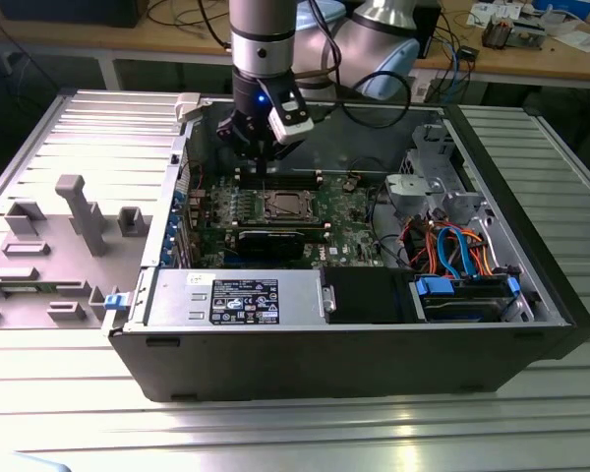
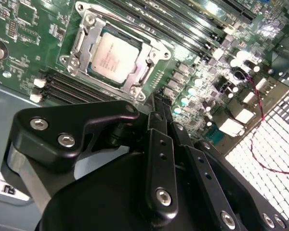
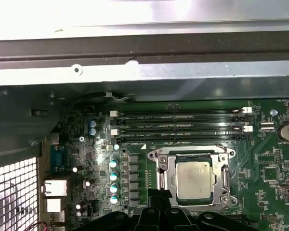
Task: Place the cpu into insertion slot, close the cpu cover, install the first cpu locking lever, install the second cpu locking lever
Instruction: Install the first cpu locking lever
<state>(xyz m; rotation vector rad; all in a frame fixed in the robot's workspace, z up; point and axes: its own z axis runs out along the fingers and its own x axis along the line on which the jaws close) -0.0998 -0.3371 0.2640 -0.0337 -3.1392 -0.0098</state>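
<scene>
Cpu (image 1: pixel 281 205) sits in the insertion slot (image 3: pixel 156 156), mid-frame in the exterior view, with the cpu cover (image 2: pixel 82 45) flat around it. Pincer (image 1: pixel 263 169) hangs just above in that frame, closed and gripping nothing.

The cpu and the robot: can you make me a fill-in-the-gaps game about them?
The cpu sits in the insertion ___ on the board.
The board is coloured ___.
In the exterior view, the gripper hangs ___ the board.
Missing words: slot; green; above.
</scene>
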